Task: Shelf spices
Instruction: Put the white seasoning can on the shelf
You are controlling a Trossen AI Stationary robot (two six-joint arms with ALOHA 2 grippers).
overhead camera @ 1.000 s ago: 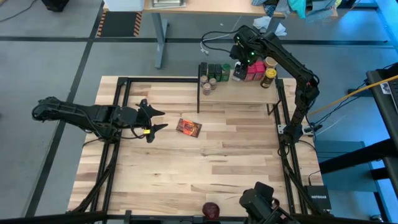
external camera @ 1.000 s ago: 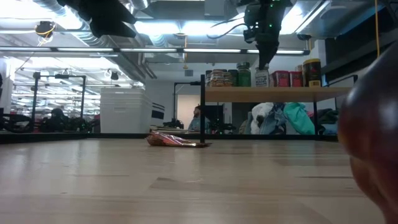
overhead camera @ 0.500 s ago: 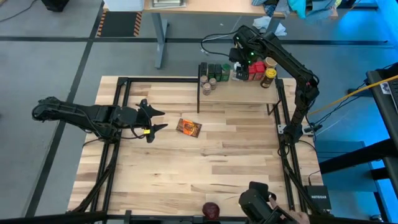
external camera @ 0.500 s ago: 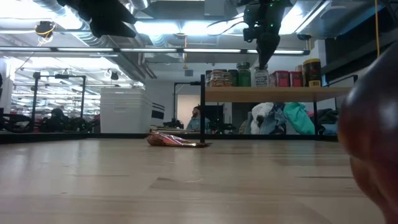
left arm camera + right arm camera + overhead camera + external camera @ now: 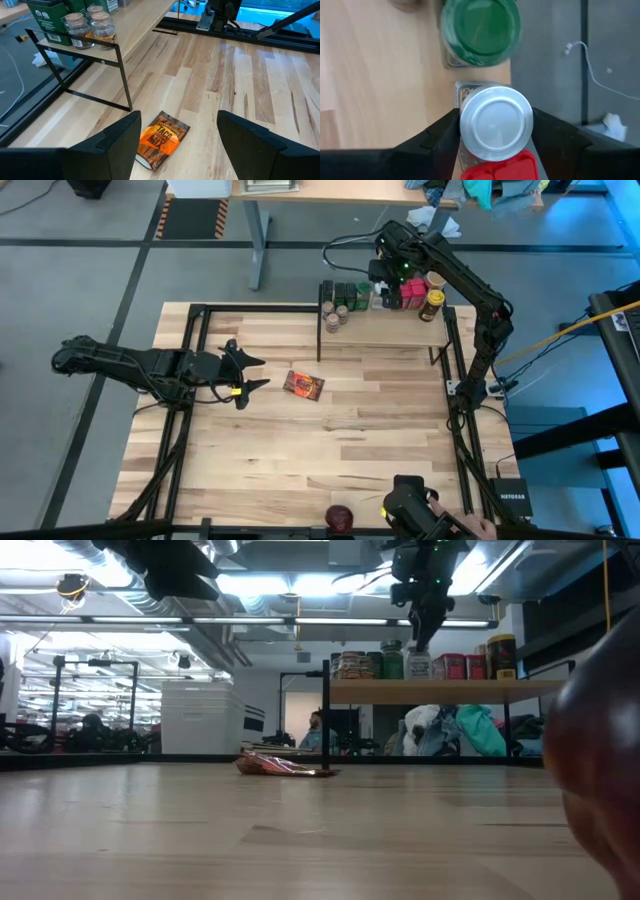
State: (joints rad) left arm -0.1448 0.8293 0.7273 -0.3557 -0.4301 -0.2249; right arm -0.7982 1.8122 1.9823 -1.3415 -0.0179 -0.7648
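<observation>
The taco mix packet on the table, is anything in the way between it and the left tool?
Nothing visible is. The left tool hangs open right over the table, and the taco mix packet lies flat just ahead of it with only bare wood around. The shelf stands farther off.

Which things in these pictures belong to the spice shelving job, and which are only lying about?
Belongs to the job:
- small light-wood shelf on black metal posts
- silver-capped bottle between the right gripper's fingers
- green-lidded jar
- pink-red boxes
- orange taco mix packet on the tabletop, ahead of the open left gripper

Lying about:
- dark red round object at the table's near edge
</observation>
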